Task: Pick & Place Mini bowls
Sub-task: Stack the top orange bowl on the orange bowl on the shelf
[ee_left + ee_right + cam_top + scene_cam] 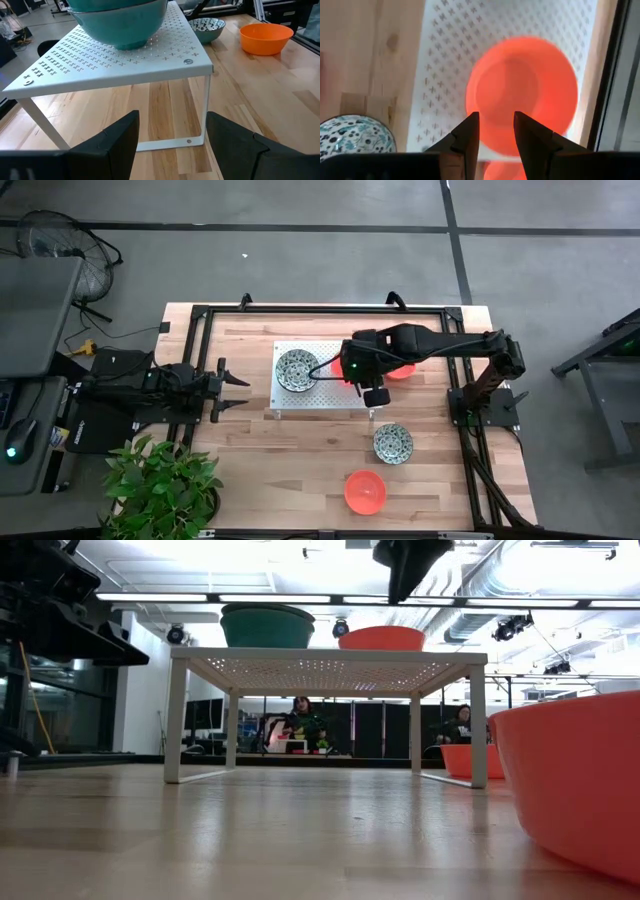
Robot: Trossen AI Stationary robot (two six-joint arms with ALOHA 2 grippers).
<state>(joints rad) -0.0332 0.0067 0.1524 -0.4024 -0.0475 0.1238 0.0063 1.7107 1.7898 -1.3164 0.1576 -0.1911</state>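
Observation:
A white perforated platform (315, 398) stands mid-table. On it sit a speckled mini bowl (296, 370) and an orange-red mini bowl (520, 90), which also shows in the low view (381, 638). My right gripper (496, 117) hangs above the orange-red bowl, fingers pointing down, slightly open and empty; in the low view (408, 580) it is clear of the bowl. My left gripper (172, 135) waits open and empty left of the platform (235, 390). Another orange-red bowl (402, 370) rests on the table right of the platform. A speckled bowl (393, 443) and an orange-red bowl (365, 491) rest nearer the front.
A black frame rail (320, 308) runs round the table's far and side edges. A potted plant (160, 485) stands at the front left corner. Bare wood lies between the platform and the front bowls. People sit in the room behind (300, 720).

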